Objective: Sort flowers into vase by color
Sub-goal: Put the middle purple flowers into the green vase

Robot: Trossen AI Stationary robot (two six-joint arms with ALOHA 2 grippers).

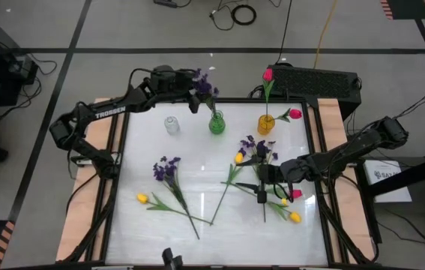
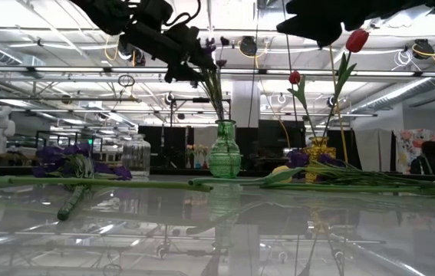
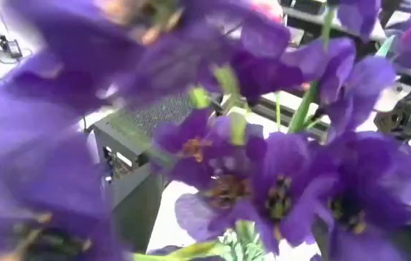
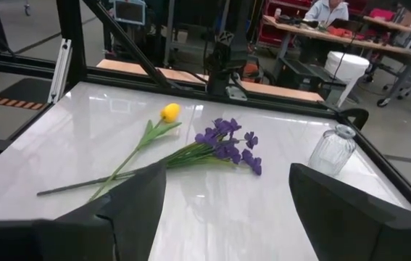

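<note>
Left end effector at twelve o'clock over green vase, jaw state unclear, purple flowers there. Right end effector spread wide at four o'clock.

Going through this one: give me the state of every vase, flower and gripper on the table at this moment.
green vase: upright, holds a purple bunch.
yellow vase: upright, holds two pink-red tulips.
clear vase: upright, empty.
loose purple bunch: lying flat on the table.
yellow tulip: lying flat beside it.
left gripper: by the purple bunch above the green vase.
right gripper: open, over the flower pile.
</note>
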